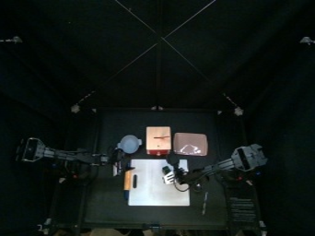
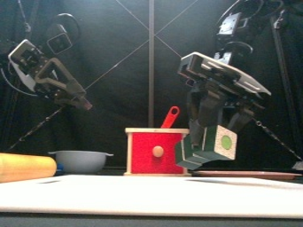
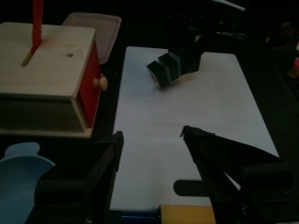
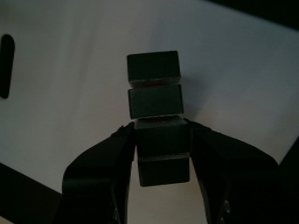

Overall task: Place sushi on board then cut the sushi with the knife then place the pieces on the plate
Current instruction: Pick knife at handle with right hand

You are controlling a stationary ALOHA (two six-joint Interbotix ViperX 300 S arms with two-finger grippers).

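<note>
Dark green blocky sushi roll [image 4: 153,87], long axis near-to-far, lighter end facing near, right gripper [image 4: 159,129] pinching it, left gripper [image 3: 152,136] gaping empty.

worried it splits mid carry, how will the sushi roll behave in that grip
The sushi roll shows seams between blocks, so it may come apart if knocked. The right gripper clamps it near one end, so the free blocks might drop. Its flat sides make rolling unlikely.

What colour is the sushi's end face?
Pale with a green centre dot on the sushi; front view shows it best.
</note>
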